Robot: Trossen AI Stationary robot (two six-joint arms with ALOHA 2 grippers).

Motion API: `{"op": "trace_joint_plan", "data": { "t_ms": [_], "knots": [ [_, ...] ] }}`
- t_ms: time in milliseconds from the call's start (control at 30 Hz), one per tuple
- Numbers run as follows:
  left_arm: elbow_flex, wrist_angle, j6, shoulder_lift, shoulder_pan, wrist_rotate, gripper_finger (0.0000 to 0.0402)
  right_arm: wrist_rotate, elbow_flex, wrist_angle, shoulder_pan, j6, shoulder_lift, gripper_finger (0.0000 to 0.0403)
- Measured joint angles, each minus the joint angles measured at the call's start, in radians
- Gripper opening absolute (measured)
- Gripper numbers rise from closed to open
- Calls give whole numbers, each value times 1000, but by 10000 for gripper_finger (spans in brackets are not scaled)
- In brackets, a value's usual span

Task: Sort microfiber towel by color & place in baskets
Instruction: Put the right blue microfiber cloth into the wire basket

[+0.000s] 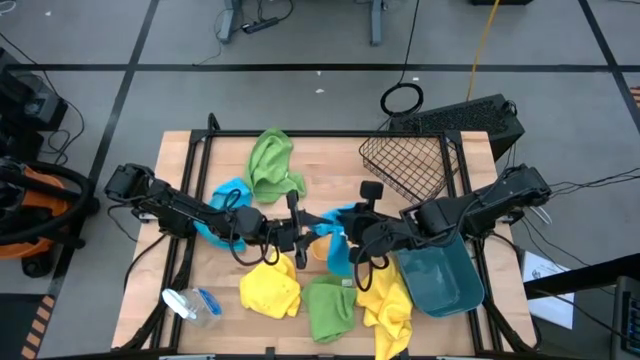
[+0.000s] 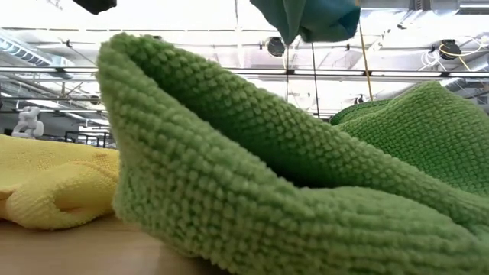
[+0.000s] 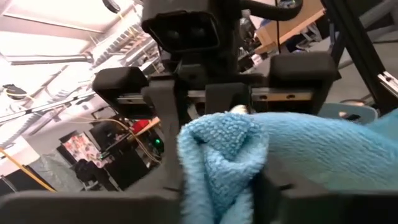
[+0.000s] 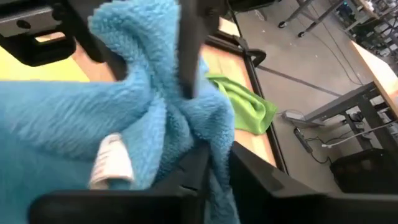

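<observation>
**High view: both arms meet over one blue towel at mid-table**

High view shows the two dark arms reaching toward each other at the middle of the wooden table [image 1: 200, 290]. The left gripper [image 1: 296, 232] and the right gripper [image 1: 352, 240] come nearly nose to nose, with a blue towel [image 1: 337, 246] bunched between them.

From the left wrist view, the blue towel [image 3: 249, 158] fills the space between that arm's own fingers, and the other arm's gripper faces it just behind. From the right wrist view, the same cloth [image 4: 143, 118] is pinched in that arm's fingers, a white label [image 4: 112, 163] hanging from it. So both sets of jaws stand narrow, each holding the towel.

A second blue towel [image 1: 225, 200] lies under the left arm. Green towels sit at the far side [image 1: 272, 165] and the near side [image 1: 330, 305]; yellow ones lie at [image 1: 270, 288] and [image 1: 385, 305].

The black wire basket [image 1: 410, 162] stands at the far right corner, tilted. The teal bin [image 1: 440, 280] is under the right arm. A scrap of orange [image 1: 320, 248] peeks out between the grippers; I cannot tell what it is.
</observation>
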Motion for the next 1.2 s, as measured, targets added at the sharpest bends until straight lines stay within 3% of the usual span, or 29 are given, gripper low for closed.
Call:
{"op": "trace_joint_plan", "data": {
  "t_ms": [100,333,533,833,1033,1200],
  "knots": [
    [0,-9,-3,0,0,-1,20,21,0,-48,1,39,-1,106],
    [0,-37,-4,0,0,-127,43,145,0,-257,39,231,-11,192],
    [0,-50,-11,0,16,-298,37,170,0,-231,128,329,-53,214],
    [0,-69,-65,0,37,-301,34,250,2,22,243,205,5,223],
    [0,-67,-90,-1,35,-285,34,369,1,80,213,116,122,277],
    [0,-66,-115,-1,35,-275,33,370,0,60,157,108,183,314]
  ]
}}
